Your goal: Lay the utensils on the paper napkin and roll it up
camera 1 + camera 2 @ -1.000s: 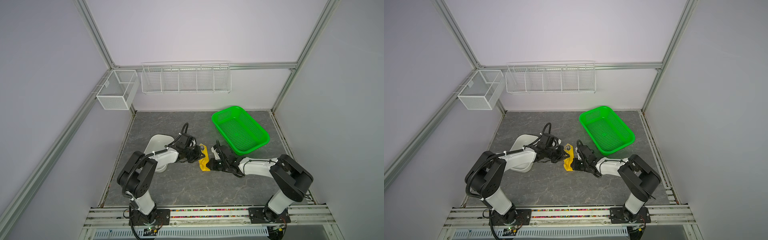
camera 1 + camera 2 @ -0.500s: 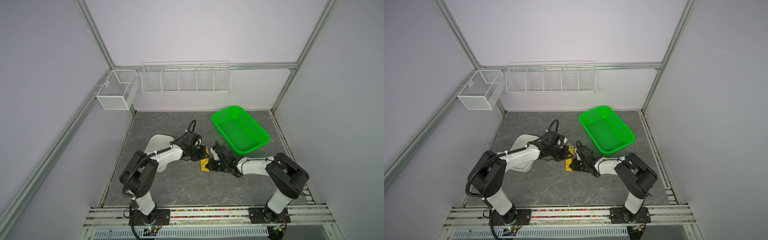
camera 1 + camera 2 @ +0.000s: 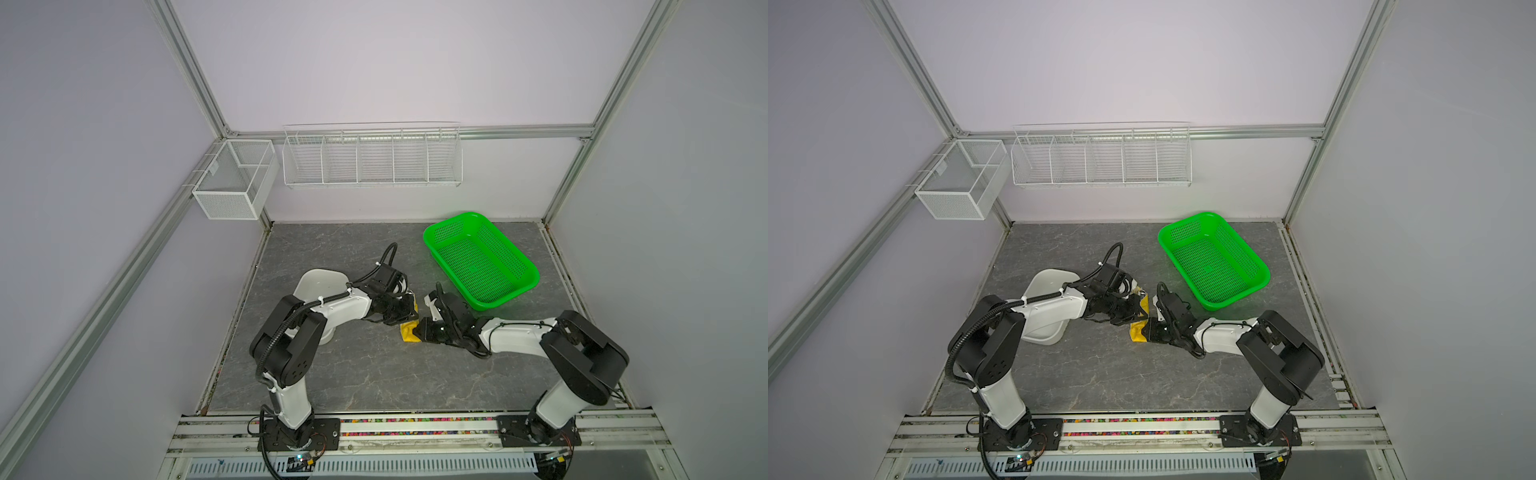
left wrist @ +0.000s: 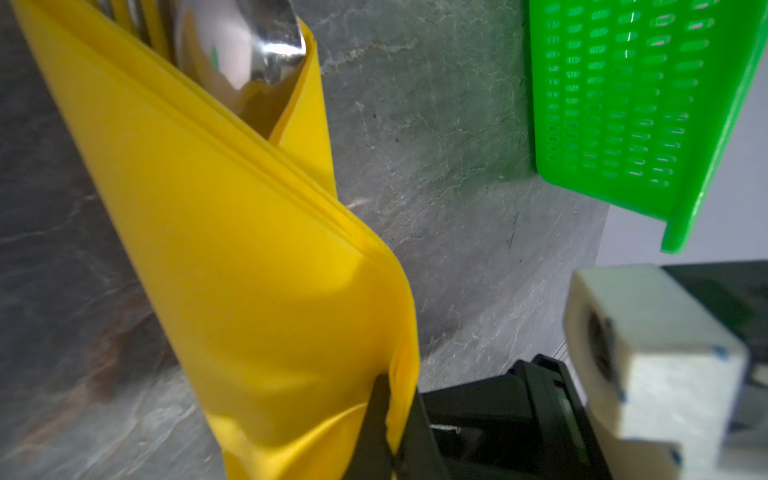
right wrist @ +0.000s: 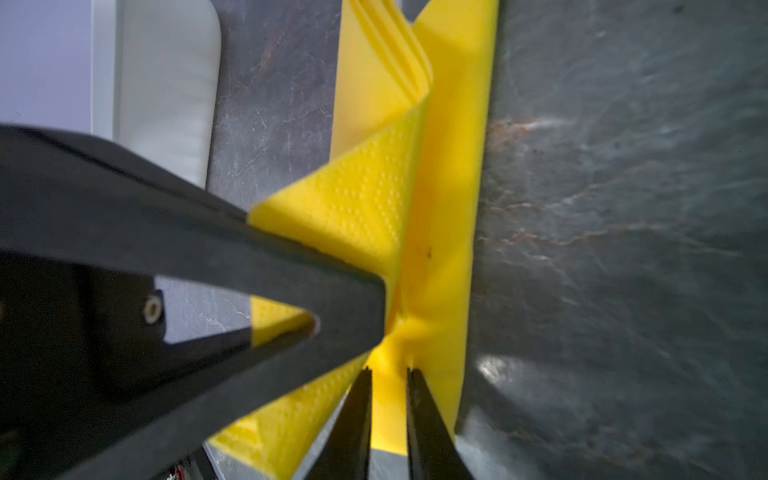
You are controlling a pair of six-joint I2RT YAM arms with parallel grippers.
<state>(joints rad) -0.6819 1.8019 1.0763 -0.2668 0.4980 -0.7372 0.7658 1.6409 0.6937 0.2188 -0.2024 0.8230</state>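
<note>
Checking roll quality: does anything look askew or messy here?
Yes: the paper napkin is folded over on a slant, not rolled evenly, and creased where the left gripper pinches it; the spoon shows in its gaping end.

The space is closed in by plain, pale lilac-grey walls at the back and on both sides, joined at the corners by aluminium profile posts. A white wire rack, divided into compartments, is hung on the back wall. A white mesh box is fixed beside it in the left corner. The bench is surfaced in dark grey, marble-veined material and is bordered at the front by an aluminium rail. Everything is lit softly and evenly.
</note>
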